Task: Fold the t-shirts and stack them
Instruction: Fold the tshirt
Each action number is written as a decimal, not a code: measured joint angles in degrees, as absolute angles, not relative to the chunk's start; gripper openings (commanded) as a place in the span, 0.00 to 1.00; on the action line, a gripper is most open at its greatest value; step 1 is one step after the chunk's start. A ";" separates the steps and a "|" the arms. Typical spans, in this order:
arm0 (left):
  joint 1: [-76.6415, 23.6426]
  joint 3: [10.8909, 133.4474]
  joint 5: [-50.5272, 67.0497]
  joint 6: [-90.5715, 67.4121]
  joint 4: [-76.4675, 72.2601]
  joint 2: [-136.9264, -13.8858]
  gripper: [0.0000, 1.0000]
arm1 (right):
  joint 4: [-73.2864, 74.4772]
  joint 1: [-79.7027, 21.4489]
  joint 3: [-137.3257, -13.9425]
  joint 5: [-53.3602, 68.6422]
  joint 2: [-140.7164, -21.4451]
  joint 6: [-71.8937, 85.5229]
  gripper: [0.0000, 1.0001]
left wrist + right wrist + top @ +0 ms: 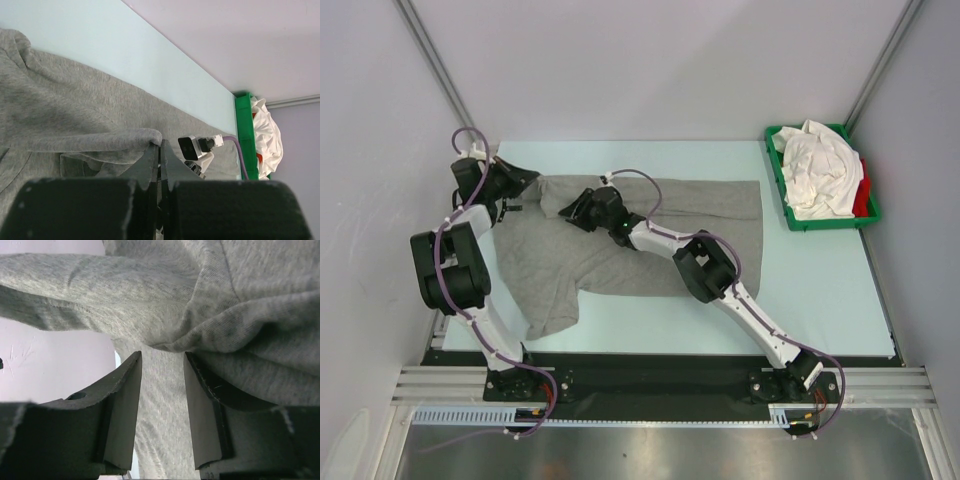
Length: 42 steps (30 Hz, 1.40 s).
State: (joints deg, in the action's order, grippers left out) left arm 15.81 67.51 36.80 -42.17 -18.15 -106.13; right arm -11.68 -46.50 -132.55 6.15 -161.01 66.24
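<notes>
While the left gripper [161,146] is clamped tight near the far left corner of the table [820,290], its 2 fingers pressed together with a fold of the grey t-shirt [610,265] nipped at the tips, the right gripper [162,357] is a different story. Its jaws stand apart with a clear gap between the 2 pads; grey cloth is bunched just beyond the tips and shows through the gap, nothing pinched that I can see; from above, that right gripper is down on the shirt's far left part, just beside the left one, with the right arm [710,265] stretched diagonally across the cloth; the grey t-shirt lies spread over the middle of the table, fairly flat along its far edge, rumpled toward the near left where a flap trails toward the front; over at the far right — well apart from both grippers — the green tray [779,190] holds a heap of white t-shirts [818,170], a red t-shirt [863,196] peeking out at the tray's right side.
</notes>
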 measured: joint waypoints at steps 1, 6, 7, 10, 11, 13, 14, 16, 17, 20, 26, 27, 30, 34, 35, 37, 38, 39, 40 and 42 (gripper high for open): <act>15.77 67.48 36.77 -42.17 -18.26 -106.13 0.00 | -11.57 -46.68 -132.33 5.74 -161.05 66.41 0.45; 15.44 67.09 36.71 -42.48 -18.79 -106.10 0.00 | -12.14 -47.20 -132.05 4.14 -161.03 67.79 0.52; 15.38 67.05 36.69 -42.54 -18.79 -106.10 0.00 | -12.29 -47.24 -132.05 3.88 -161.03 68.25 0.52; 15.14 66.70 36.64 -42.57 -18.90 -105.97 0.00 | -12.19 -47.31 -132.22 3.03 -161.03 69.91 0.53; 15.09 66.50 36.64 -42.57 -18.92 -105.91 0.00 | -11.92 -47.31 -132.44 2.50 -161.07 70.54 0.53; 15.03 65.95 36.64 -42.54 -18.87 -105.54 0.00 | -10.90 -47.31 -133.60 1.19 -161.58 72.01 0.51; 15.00 65.76 36.64 -42.54 -18.87 -105.36 0.00 | -10.48 -47.31 -134.39 0.75 -161.97 72.55 0.50; 15.00 65.43 36.64 -42.52 -18.87 -105.01 0.00 | -9.19 -47.31 -136.79 -0.10 -163.39 74.19 0.46; 15.00 65.25 36.64 -42.52 -18.85 -104.86 0.00 | -8.73 -47.31 -137.51 -0.47 -163.81 75.11 0.33; 15.00 64.69 36.62 -42.48 -18.85 -104.42 0.00 | -7.38 -47.29 -137.93 -1.19 -164.46 76.77 0.14; 15.00 64.49 35.70 -40.27 -15.05 -103.63 0.01 | -7.44 -46.61 -136.90 1.19 -164.40 77.25 0.01; 15.00 64.51 35.44 -39.75 -14.20 -103.48 0.00 | -7.57 -46.37 -135.98 2.02 -163.89 76.84 0.00; 14.98 64.90 32.99 -36.51 -8.47 -102.56 0.00 | -8.08 -45.69 -130.28 5.56 -160.22 74.67 0.00; 15.33 65.01 29.71 -34.09 -1.63 -100.77 0.00 | -6.66 -43.92 -128.92 12.36 -158.21 71.46 0.00; 15.42 64.95 28.88 -33.87 -0.49 -100.27 0.00 | -6.55 -43.40 -129.10 13.87 -158.12 71.11 0.00; 15.73 64.53 27.05 -33.32 1.78 -98.65 0.00 | -5.10 -42.04 -130.17 18.39 -158.15 70.78 0.00; 15.90 64.34 26.22 -32.99 2.98 -97.80 0.00 | -4.73 -41.39 -130.65 20.40 -158.15 70.87 0.00; 16.05 64.16 25.34 -32.88 4.14 -96.92 0.00 | -4.67 -40.91 -130.96 22.00 -158.15 70.94 0.00; 16.23 64.05 24.67 -32.86 5.21 -96.25 0.00 | -4.67 -40.40 -131.20 23.79 -158.15 71.16 0.00; 16.47 63.92 23.53 -32.75 7.07 -95.04 0.00 | -4.51 -39.29 -131.92 26.87 -158.21 71.57 0.00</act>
State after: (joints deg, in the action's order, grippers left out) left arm 16.47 63.92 23.53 -32.75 7.07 -95.04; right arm -4.51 -39.29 -131.92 26.87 -158.21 71.57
